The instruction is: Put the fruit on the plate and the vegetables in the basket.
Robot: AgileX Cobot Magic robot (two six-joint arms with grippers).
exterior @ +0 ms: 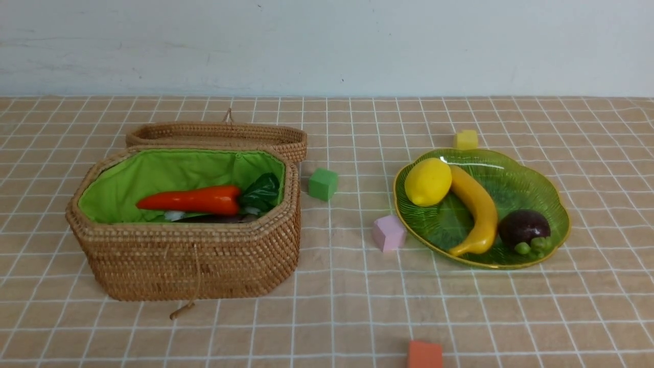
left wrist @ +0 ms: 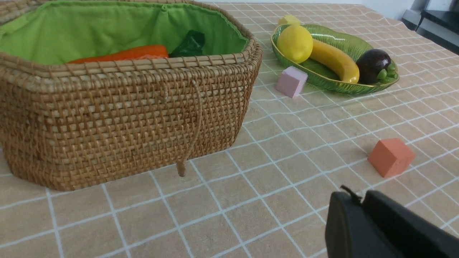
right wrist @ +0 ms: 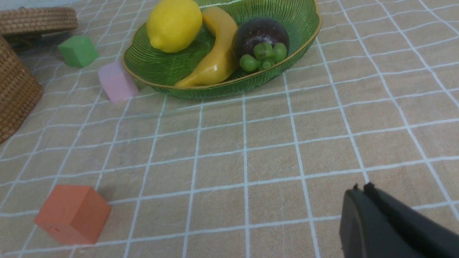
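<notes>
The yellow lemon (exterior: 428, 181), the curved banana (exterior: 476, 210) and the dark purple mangosteen (exterior: 523, 227) lie on the green leaf-shaped plate (exterior: 511, 176) at the right. The orange carrot (exterior: 191, 200) lies inside the wicker basket (exterior: 189, 255) at the left, with green leaves (exterior: 261, 193) beside it; other vegetables are mostly hidden below. Neither arm shows in the front view. My left gripper (left wrist: 359, 196) is shut and empty, well above the cloth in front of the basket (left wrist: 118, 114). My right gripper (right wrist: 361, 189) is shut and empty, well short of the plate (right wrist: 287, 77).
Foam cubes lie on the checked cloth: green (exterior: 323, 184) beside the basket, pink (exterior: 388, 233) against the plate's near left rim, yellow (exterior: 465, 139) behind the plate, orange (exterior: 424, 354) at the front edge. The basket's lid (exterior: 219, 135) lies open behind it.
</notes>
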